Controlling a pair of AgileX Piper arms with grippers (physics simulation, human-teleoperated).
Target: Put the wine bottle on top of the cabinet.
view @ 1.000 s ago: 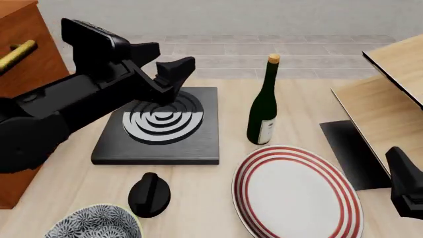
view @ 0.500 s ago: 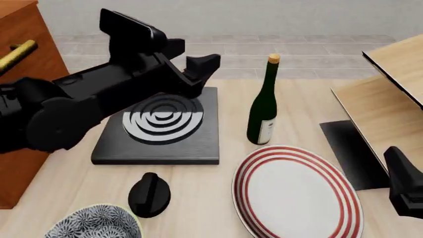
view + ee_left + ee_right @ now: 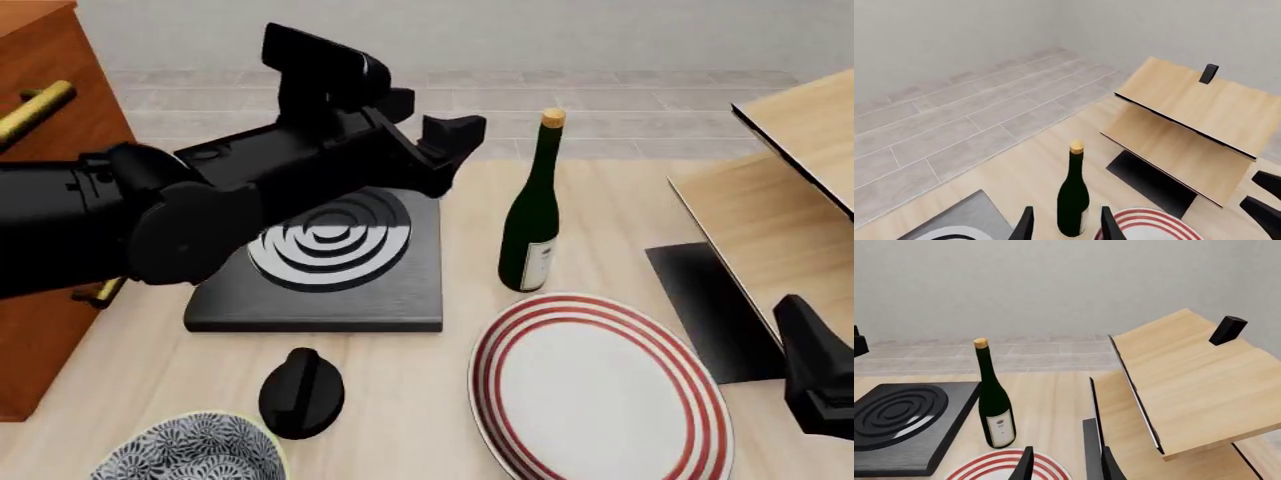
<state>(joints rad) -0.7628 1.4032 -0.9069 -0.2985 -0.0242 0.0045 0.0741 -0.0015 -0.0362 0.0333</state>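
The wine bottle (image 3: 530,225) is dark green with a tan cork and a white label. It stands upright on the table between the black hob and the striped plate. My left gripper (image 3: 434,130) hovers over the hob's far right corner, a short way left of the bottle's neck, and it is open and empty. In the left wrist view the bottle (image 3: 1073,200) stands ahead in line with the gap between the fingers (image 3: 1025,226). The reddish-brown cabinet (image 3: 67,50) fills the far left. My right gripper (image 3: 814,380) rests low at the right edge, open in its wrist view, where the bottle (image 3: 994,410) is also visible.
A black hob (image 3: 320,250) lies left of the bottle, with a red-striped plate (image 3: 601,390) in front of the bottle. A black knob (image 3: 300,390) and a patterned bowl (image 3: 194,450) sit near the front left. A pale wooden shelf unit (image 3: 787,200) stands at the right.
My left arm has swung right and forward across the hob, bringing its open gripper closer to the bottle. The bottle and the right arm have stayed put.
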